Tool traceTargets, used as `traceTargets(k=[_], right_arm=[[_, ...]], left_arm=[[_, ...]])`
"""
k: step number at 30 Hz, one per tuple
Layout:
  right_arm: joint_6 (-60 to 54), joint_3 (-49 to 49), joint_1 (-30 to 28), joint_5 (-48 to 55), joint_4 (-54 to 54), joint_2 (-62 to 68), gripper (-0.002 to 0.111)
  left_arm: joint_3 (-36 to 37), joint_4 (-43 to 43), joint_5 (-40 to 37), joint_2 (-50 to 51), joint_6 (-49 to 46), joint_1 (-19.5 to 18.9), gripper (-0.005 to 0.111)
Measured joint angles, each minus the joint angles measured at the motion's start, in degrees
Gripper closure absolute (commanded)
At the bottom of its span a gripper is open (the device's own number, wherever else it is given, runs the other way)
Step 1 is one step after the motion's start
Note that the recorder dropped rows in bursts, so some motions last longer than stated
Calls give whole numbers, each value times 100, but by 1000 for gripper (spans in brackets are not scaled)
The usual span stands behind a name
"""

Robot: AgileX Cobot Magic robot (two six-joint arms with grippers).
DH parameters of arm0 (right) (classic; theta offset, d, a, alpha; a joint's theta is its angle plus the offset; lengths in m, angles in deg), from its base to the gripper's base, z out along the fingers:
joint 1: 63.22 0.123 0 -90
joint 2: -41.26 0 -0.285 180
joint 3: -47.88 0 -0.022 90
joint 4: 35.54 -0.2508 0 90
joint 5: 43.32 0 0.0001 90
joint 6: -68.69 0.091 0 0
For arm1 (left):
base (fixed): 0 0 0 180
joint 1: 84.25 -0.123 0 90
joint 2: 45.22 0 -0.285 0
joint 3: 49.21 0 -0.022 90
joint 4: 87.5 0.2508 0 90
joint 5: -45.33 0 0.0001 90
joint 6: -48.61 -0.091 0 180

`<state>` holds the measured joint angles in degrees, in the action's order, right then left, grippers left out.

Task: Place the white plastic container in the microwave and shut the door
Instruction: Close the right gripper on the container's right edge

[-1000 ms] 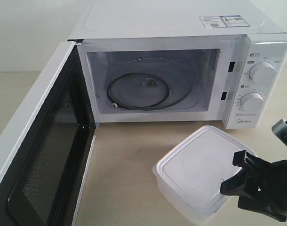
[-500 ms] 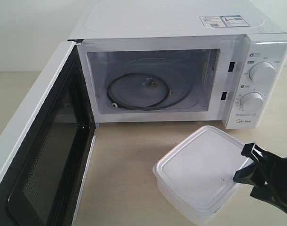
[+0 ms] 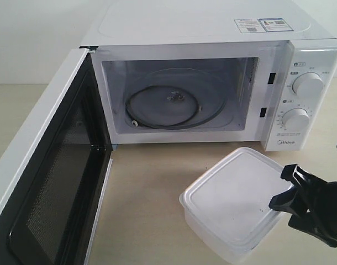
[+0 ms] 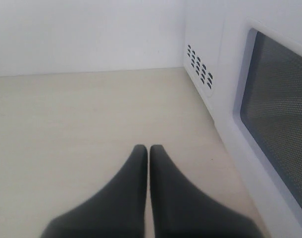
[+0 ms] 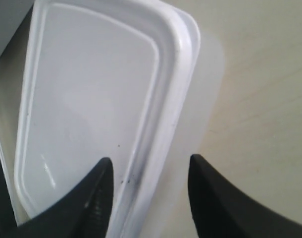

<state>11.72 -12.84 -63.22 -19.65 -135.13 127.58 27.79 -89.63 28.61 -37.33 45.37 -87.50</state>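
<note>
The white plastic container [image 3: 229, 201] sits lidded on the table in front of the microwave [image 3: 201, 22], below its dial panel. The door [image 3: 41, 138] stands swung wide to the left, and the cavity holds only its glass turntable [image 3: 174, 99]. My right gripper [image 3: 279, 187] is open at the container's right edge. In the right wrist view, my right gripper [image 5: 150, 159] has one finger over the container's [image 5: 91, 89] lid and the other beside its wall. My left gripper [image 4: 147, 148] is shut and empty, low over the table beside the door's outer face [image 4: 279, 139]; the exterior view does not show it.
Bare beige table [image 3: 146, 187] lies between the container and the cavity. The open door takes up the left front. The microwave's vented side wall [image 4: 200, 69] stands ahead of the left gripper, with a white wall behind.
The right gripper drew back to the right off the lid, then edged slightly back toward the container's edge. The container, door and microwave have not moved.
</note>
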Motion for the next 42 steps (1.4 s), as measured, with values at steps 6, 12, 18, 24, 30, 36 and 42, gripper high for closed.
traceTargets(k=[6,12,18,24,30,36,42], right_arm=[[-118,0,0,25,-14,0,62],[-140,0,0,-76,-14,0,62],[-150,-4,65,-100,-26,0,62],[-216,67,397,-148,-25,9,62],[-216,78,454,-281,-25,9,62],[-205,78,454,-374,-25,9,62],[-90,88,454,-493,-25,9,62]], left_arm=[[0,0,0,0,0,0,103],[0,0,0,0,0,0,103],[0,0,0,0,0,0,103],[0,0,0,0,0,0,103],[0,0,0,0,0,0,103],[0,0,0,0,0,0,103],[0,0,0,0,0,0,103]])
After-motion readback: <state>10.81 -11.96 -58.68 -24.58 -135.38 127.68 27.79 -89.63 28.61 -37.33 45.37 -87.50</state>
